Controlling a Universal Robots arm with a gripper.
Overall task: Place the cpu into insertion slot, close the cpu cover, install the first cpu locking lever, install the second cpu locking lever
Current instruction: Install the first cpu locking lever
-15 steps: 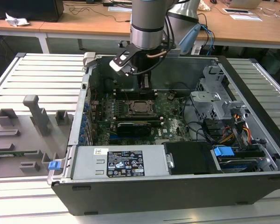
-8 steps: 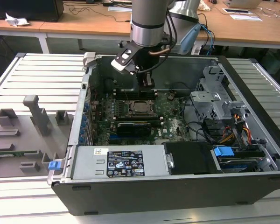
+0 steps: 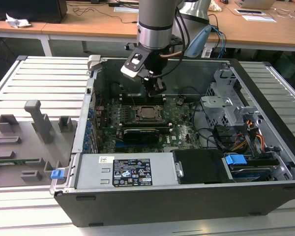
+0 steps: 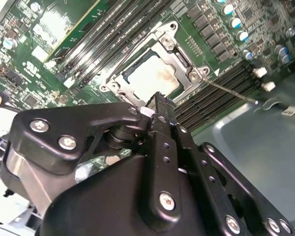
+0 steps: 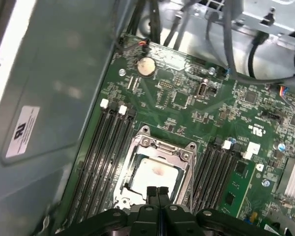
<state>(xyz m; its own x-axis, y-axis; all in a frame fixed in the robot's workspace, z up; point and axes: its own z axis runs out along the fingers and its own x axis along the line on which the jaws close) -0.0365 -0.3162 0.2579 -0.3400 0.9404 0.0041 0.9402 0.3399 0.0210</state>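
Observation:
The cpu (image 3: 148, 112) lies flat in the insertion slot (image 3: 148, 118) on the green motherboard, its silvery top showing in both wrist views (image 4: 155, 76) (image 5: 155, 173). The cpu cover (image 5: 162, 147) (image 4: 179, 53) lies down around it, framing the chip. A thin wire locking lever (image 4: 232, 91) sticks out from one socket corner over the memory slots. My gripper (image 3: 155, 87) hangs just above the socket's far edge. Its black fingertips (image 5: 157, 192) are pressed together with nothing between them, close over the chip's edge (image 4: 160, 100).
Long black memory slots (image 5: 103, 152) flank the socket on both sides. A green memory module stands in front of it, with the power supply (image 3: 132, 169) nearer still. A drive cage (image 3: 226, 101) and cables fill the case's right; a grey fixture tray (image 3: 24, 142) lies outside, left.

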